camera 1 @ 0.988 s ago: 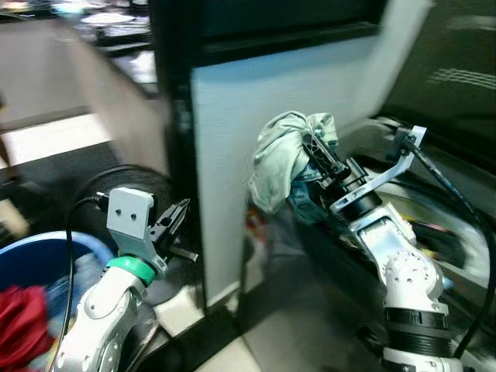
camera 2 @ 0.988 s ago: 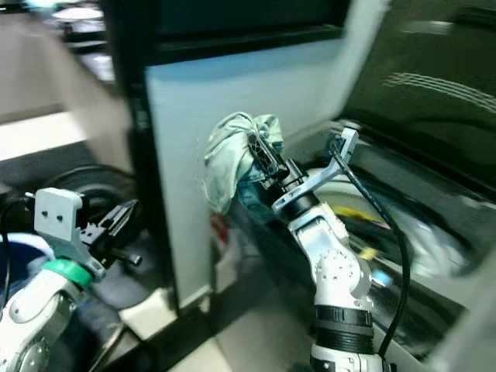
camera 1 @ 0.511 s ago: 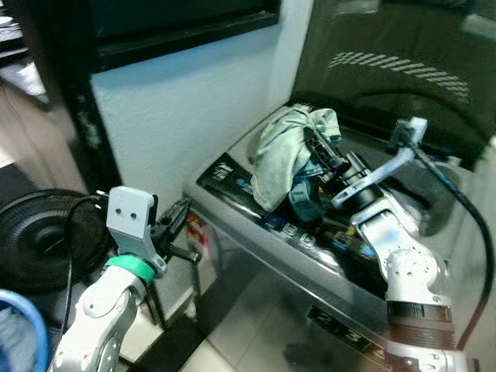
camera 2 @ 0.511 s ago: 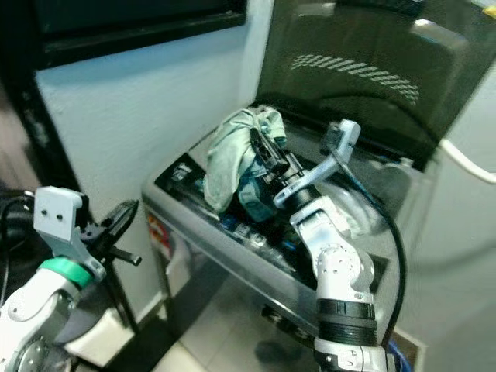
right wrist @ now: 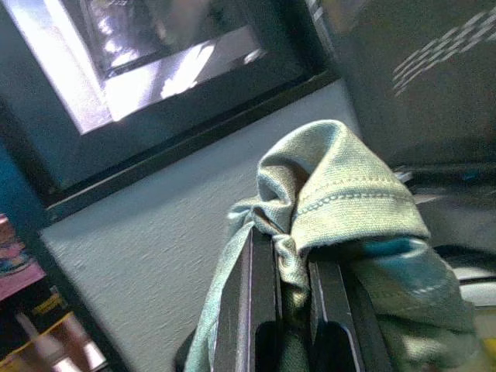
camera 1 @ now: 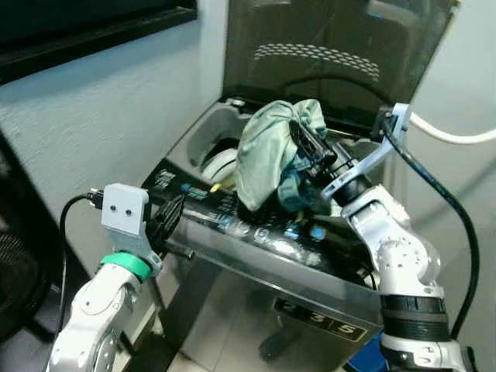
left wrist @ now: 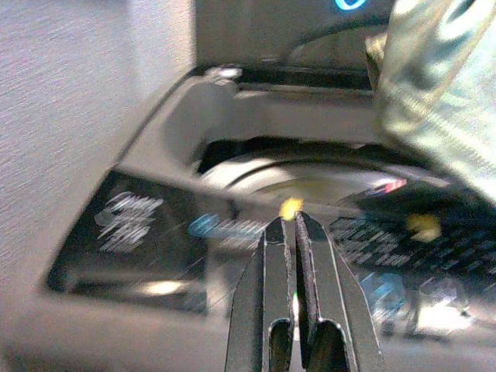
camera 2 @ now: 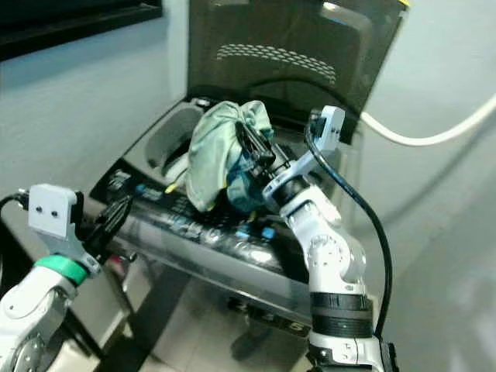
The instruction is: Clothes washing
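A top-loading washing machine (camera 1: pixel 263 248) stands before me with its dark lid (camera 1: pixel 333 54) raised. My right gripper (camera 1: pixel 302 143) is shut on a bunched pale green garment (camera 1: pixel 267 155) with a teal patch, held above the drum opening (camera 1: pixel 221 163). In the right wrist view the cloth (right wrist: pixel 341 201) is pinched between the black fingers (right wrist: pixel 252 294). My left gripper (camera 1: pixel 172 217) is shut with nothing in it, just in front of the machine's control panel (left wrist: pixel 232 232). The drum has a white rim.
A grey textured wall (camera 1: pixel 93 116) runs along the left of the machine. A white hose (camera 1: pixel 457 138) crosses the wall at the right. Tiled floor (camera 1: pixel 225 341) lies in front of the machine.
The camera has swung right, bringing the washing machine to the centre. My right gripper still holds the green garment, which hangs over the drum opening now.
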